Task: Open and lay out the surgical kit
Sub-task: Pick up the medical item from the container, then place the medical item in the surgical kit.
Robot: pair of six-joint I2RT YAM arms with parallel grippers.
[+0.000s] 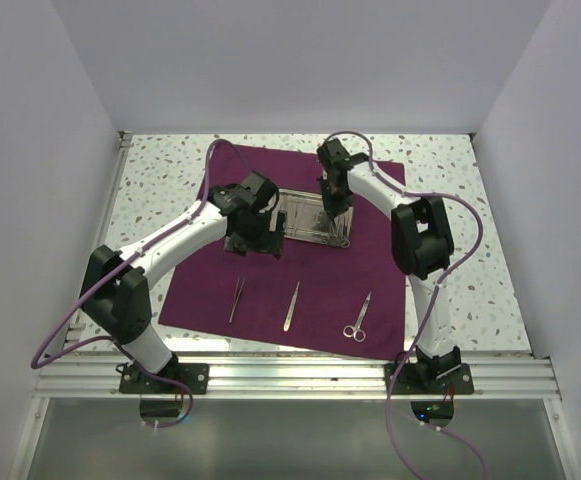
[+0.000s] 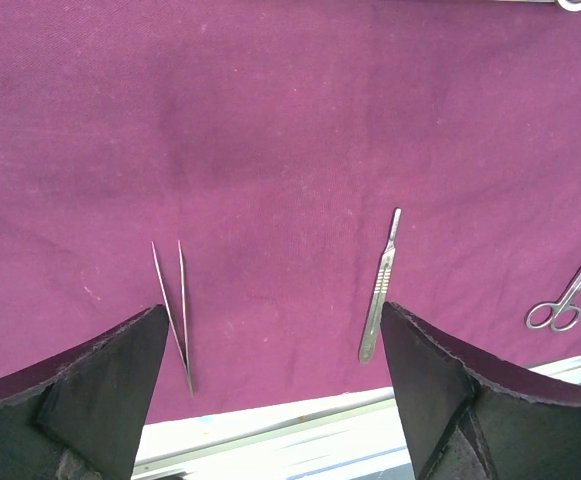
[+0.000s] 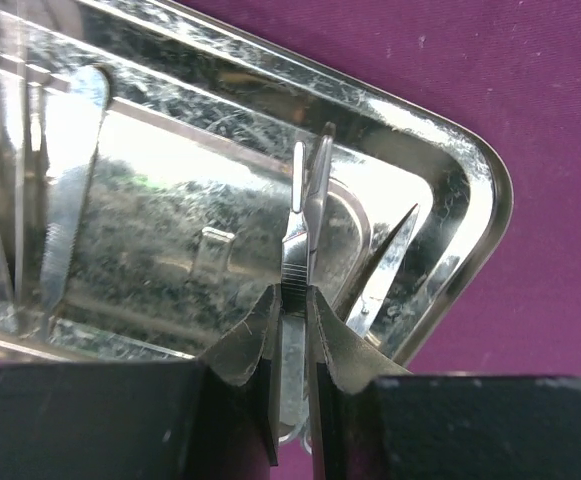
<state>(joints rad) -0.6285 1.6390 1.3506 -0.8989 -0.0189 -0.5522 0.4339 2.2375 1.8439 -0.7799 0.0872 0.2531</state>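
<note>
The purple cloth (image 1: 300, 270) of the surgical kit lies spread flat, with the shiny steel tray (image 1: 300, 232) on its middle. On its near part lie thin tweezers (image 1: 237, 298) (image 2: 173, 310), a flat steel handle (image 1: 292, 305) (image 2: 382, 285) and small scissors (image 1: 358, 320) (image 2: 570, 297), in a row. My right gripper (image 1: 336, 208) (image 3: 293, 300) reaches down into the tray (image 3: 450, 190) and is shut on a ridged steel scalpel handle, whose narrow end points away. My left gripper (image 1: 255, 240) (image 2: 272, 312) hovers open over the cloth, left of the tray, with nothing between its fingers.
The speckled tabletop (image 1: 160, 190) shows around the cloth. An aluminium rail (image 1: 300, 370) runs along the near edge, close in front of the laid-out tools. White walls close in the left, right and back. A pointed steel shape (image 3: 385, 260) lies right of the held scalpel handle in the tray.
</note>
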